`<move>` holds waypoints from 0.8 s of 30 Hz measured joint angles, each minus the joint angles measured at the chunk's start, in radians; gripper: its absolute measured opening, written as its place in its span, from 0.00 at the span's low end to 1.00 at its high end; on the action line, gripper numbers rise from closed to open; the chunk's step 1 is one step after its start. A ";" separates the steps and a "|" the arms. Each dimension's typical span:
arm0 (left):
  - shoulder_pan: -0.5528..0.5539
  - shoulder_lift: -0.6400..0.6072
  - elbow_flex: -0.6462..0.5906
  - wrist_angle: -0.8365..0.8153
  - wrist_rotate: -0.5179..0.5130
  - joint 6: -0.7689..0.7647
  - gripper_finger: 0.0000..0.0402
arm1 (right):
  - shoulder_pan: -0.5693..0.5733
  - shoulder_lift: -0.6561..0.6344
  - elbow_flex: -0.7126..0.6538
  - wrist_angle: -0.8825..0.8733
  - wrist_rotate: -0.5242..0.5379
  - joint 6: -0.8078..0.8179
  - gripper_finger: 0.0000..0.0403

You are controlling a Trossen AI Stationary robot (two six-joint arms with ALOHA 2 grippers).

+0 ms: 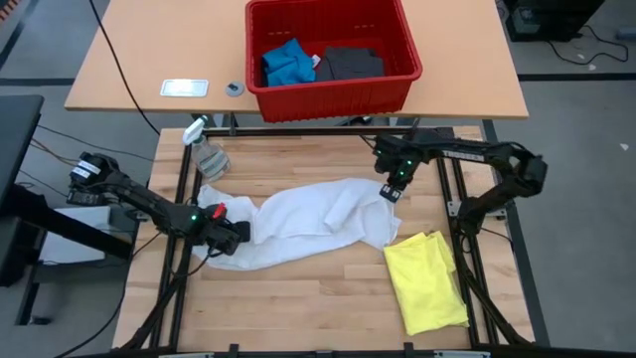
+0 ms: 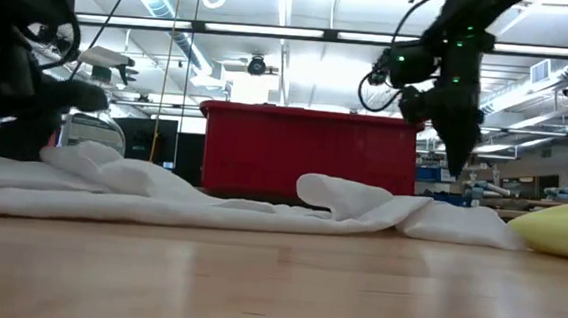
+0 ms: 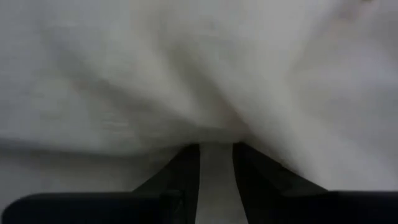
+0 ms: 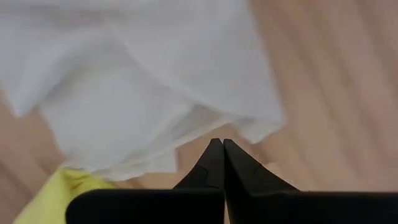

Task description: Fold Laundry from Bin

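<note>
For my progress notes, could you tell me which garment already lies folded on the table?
The yellow T-shirt, a neat rectangle; the white shirt is spread crumpled.

No legible text, label, brand or number in any view. The small white card (image 1: 185, 88) on the tan table (image 1: 119, 70) carries marks too small to read.

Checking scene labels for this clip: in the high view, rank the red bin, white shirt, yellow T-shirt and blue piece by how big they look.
1. White shirt and red bin: look alike, too close to rank.
2. Yellow T-shirt.
3. Blue piece, partly bunched in the bin.
</note>
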 joint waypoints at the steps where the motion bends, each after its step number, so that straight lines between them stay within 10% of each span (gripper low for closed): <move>1: 0.000 0.000 0.010 -0.001 -0.015 0.009 0.26 | 0.001 -0.021 -0.027 0.017 -0.021 0.010 0.00; 11: 0.069 0.000 0.127 0.026 -0.152 0.250 0.26 | 0.007 -0.104 -0.144 0.136 -0.145 0.077 0.01; 24: 0.242 0.003 0.145 0.509 -0.169 0.754 0.26 | 0.131 -0.095 -0.144 0.365 -0.219 0.213 0.01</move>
